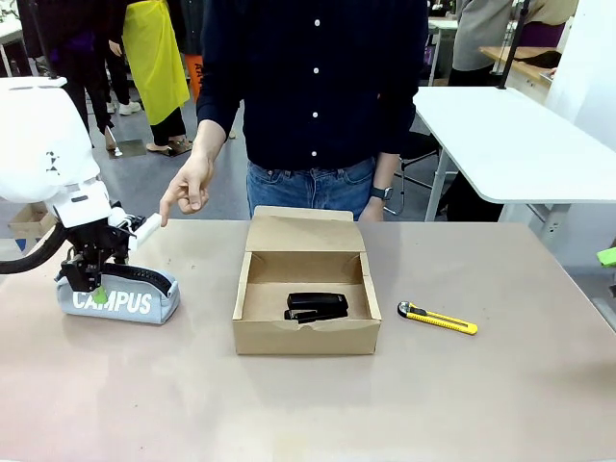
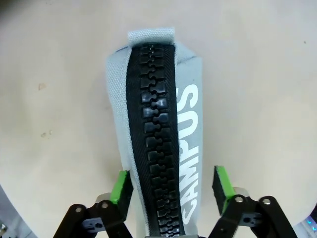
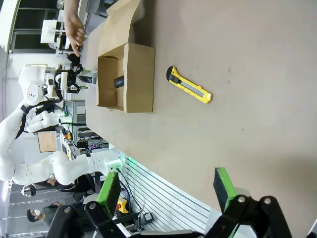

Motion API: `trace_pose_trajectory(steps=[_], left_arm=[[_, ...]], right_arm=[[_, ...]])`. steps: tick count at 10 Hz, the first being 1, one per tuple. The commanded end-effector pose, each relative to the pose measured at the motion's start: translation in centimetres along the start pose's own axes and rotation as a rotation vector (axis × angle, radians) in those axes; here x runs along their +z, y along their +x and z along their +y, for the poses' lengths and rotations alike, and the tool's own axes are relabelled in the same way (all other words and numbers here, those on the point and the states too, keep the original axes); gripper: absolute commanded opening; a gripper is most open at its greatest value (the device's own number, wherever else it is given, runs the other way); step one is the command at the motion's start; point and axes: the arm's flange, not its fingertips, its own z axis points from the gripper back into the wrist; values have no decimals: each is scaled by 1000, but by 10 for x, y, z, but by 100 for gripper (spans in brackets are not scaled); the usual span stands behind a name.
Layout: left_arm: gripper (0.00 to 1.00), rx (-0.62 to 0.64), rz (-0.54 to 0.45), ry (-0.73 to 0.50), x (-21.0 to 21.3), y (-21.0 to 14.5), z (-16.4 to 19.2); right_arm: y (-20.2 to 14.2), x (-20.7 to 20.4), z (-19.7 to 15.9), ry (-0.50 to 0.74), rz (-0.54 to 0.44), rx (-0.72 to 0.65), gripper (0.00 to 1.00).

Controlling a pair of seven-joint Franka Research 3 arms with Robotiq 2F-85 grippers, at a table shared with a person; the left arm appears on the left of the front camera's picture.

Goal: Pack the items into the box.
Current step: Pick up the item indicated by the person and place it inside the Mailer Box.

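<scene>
The grey-blue "CAMPUS" pouch point(image 1: 120, 296) lies on the table at the left. My left gripper point(image 1: 96, 279) is lowered over its left end. In the left wrist view the pouch point(image 2: 158, 124) runs between the open green pads, and my left gripper point(image 2: 171, 191) straddles it: one pad touches its side, the other stands a little off. The brown box point(image 1: 306, 337) sits mid-table with its lid flap back and the black stapler point(image 1: 316, 306) inside. The yellow-and-black utility knife point(image 1: 438, 319) lies to the right of the box. My right gripper point(image 3: 166, 191) hangs open above the table, well away from the knife point(image 3: 189, 85).
A person stands at the far edge behind the box, one hand point(image 1: 190, 188) hanging above the table's far left, near my left arm. A white table point(image 1: 510, 144) stands behind at the right. Bare tabletop stretches in front of the box point(image 3: 138, 77).
</scene>
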Motion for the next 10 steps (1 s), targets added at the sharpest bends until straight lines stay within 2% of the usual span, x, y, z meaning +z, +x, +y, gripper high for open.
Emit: trace_pose_trajectory(steps=[1,3,4,6,10], left_arm=[[0,20,34,-15,6,0,2],[0,48,21,0,11,0,0],[16,52,22,0,13,0,-2],[0,59,26,-6,15,3,-5],[0,84,14,5,34,6,-17]], right_arm=[[-2,3,-2,-6,9,18,100],[-2,3,-2,-6,9,18,100],[-2,3,-2,-6,9,18,100],[-2,3,-2,-6,9,18,100],[-2,3,-2,-6,9,18,100]])
